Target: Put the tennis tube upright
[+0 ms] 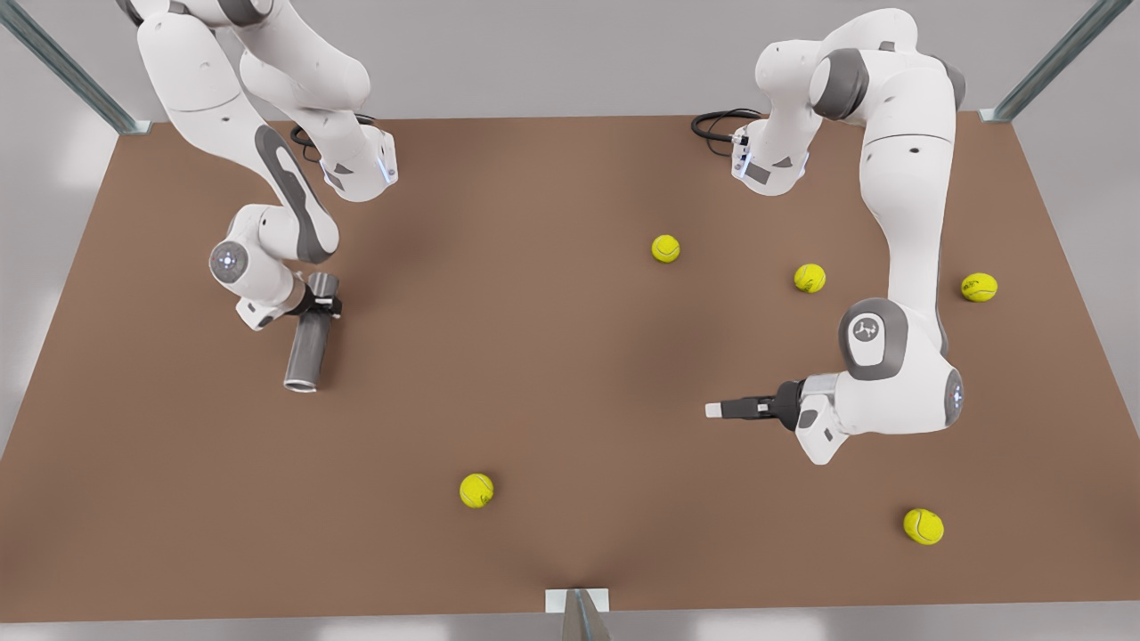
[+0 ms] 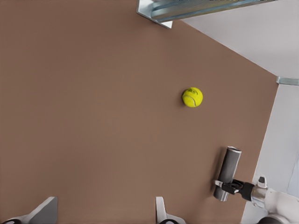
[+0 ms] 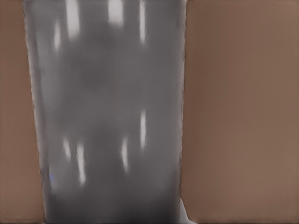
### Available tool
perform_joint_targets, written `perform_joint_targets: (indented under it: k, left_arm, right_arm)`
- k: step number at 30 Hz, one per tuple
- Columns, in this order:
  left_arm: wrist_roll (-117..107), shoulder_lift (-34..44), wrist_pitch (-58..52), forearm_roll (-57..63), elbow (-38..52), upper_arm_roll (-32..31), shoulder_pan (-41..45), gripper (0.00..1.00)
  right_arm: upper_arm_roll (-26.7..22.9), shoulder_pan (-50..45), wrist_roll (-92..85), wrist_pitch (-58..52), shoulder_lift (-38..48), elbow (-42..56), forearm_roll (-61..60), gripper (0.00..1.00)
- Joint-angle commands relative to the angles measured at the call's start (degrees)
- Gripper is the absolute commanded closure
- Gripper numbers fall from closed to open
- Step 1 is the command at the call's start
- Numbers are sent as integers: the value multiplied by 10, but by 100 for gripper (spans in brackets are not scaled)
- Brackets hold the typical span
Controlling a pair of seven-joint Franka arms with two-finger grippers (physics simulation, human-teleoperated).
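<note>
Tennis tube [image 1: 308, 343] lies on the brown counter [image 1: 552, 374] at the front view's left, pinched near its far end by my right end effector [image 1: 322, 305]. My left end effector [image 1: 726, 409] waits, pressed together. Left wrist view: its fingers [image 2: 161, 211] are spread, the tube [image 2: 227, 172] beyond. Right wrist view: tube [image 3: 107, 112] close.

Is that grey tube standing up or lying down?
Lying down. The tennis tube stretches lengthwise along the table, silvery rim at one end, with the right gripper clamped near its other end.

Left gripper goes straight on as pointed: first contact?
Probably bare table. The left gripper points toward the front view's left; the tennis ball and tennis tube lie off its line. Depth unclear.
</note>
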State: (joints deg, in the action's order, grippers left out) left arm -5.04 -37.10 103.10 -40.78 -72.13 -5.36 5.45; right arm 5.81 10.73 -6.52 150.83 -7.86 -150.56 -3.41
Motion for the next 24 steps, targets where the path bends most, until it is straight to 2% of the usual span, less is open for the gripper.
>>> perform_joint_targets:
  k: [1,7,9,13,20,24]
  left_arm:
    - [-1,0,0,0,0,0,0,1]
    - [0,0,-2,1,0,0,-3,1]
    - [0,-1,0,0,0,0,-2,1]
    - [1,-2,0,0,0,0,-2,1]
    - [2,0,-3,1,0,0,-4,1]
    - [2,-2,0,1,0,1,-3,1]
  right_arm:
    - [0,-2,0,-4,5,0,1,27]
    - [68,-2,-9,-46,92,5,1,27]
    - [107,-1,-8,-56,108,8,1,27]
    - [155,-2,-48,-59,106,17,1,27]
    - [176,-8,-290,-41,72,53,1,27]
    - [184,-67,-356,-2,37,82,-3,27]
